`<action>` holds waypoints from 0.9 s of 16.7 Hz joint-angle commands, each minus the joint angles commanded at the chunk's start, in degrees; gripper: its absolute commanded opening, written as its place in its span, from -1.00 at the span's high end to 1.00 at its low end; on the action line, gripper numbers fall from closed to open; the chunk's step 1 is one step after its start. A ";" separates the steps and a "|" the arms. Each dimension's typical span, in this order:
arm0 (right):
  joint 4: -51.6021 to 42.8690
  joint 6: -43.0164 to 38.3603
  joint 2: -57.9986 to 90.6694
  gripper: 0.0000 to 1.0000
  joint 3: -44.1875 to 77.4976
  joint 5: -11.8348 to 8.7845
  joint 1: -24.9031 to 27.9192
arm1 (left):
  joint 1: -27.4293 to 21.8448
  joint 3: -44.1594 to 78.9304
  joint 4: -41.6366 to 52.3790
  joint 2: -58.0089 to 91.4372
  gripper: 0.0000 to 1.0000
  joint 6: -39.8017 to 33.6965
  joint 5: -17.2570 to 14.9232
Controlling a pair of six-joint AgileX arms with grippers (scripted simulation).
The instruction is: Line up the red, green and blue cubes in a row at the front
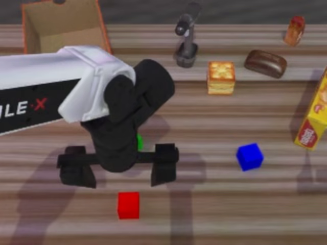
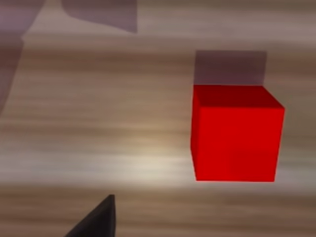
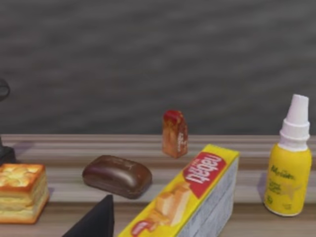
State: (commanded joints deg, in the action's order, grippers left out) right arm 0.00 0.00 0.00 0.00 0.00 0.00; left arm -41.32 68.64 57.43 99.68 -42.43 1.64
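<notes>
The red cube point(image 1: 128, 205) sits near the front edge, and it fills part of the left wrist view point(image 2: 234, 133). My left gripper point(image 1: 120, 168) hovers just behind it, open, with its fingers spread wide and nothing between them. One dark fingertip point(image 2: 98, 222) shows in the left wrist view. Only a sliver of the green cube point(image 1: 139, 141) shows under the left arm's wrist. The blue cube point(image 1: 250, 156) lies to the right, well apart from the red one. My right arm is out of the top view. One fingertip point(image 3: 98, 219) of its gripper shows in the right wrist view, holding nothing.
A cardboard box point(image 1: 61, 23) stands at the back left and a dark stand point(image 1: 186, 43) at the back middle. An orange-and-cream block point(image 1: 221, 77), a brown loaf point(image 1: 265, 63), a small orange bottle point(image 1: 295, 30) and a yellow carton point(image 1: 317, 115) are at the right. A yellow squeeze bottle point(image 3: 290, 168) stands beside the carton.
</notes>
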 joint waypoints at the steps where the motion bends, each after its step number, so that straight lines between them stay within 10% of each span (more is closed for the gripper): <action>1: 0.00 0.00 0.00 -1.00 0.00 0.00 0.00 | 0.00 0.00 0.00 0.00 -1.00 0.00 0.00; 7: 0.00 0.00 0.00 -1.00 0.00 0.00 0.00 | 0.21 2.22 0.56 2.22 -1.00 3.76 -0.09; 15: 0.00 0.00 0.00 -1.00 0.00 0.00 0.00 | 5.69 16.98 4.97 14.74 -1.00 33.84 -0.94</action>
State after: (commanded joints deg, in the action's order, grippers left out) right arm 0.00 0.00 0.00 0.00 0.00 0.00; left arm -35.63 85.62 62.39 114.42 -8.59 0.70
